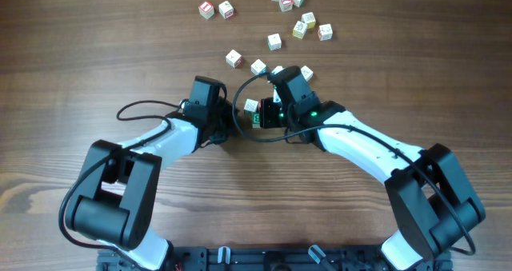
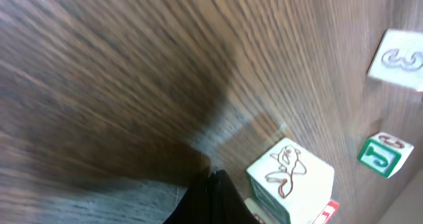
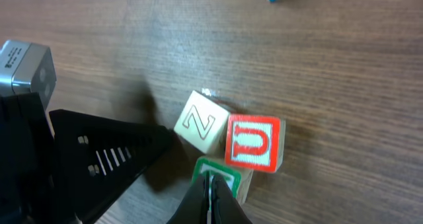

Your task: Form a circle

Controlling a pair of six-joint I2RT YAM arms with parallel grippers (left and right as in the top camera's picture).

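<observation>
Overhead: alphabet cubes (image 1: 274,41) scattered loose on table (image 1: 96,55)

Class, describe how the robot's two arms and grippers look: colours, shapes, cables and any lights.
The left arm and right arm both have smooth white links between bulky black joint housings. Thin black cables loop near each wrist. A small green light glows on the right arm. The left gripper and right gripper have slim black fingers tapering to a point.
</observation>
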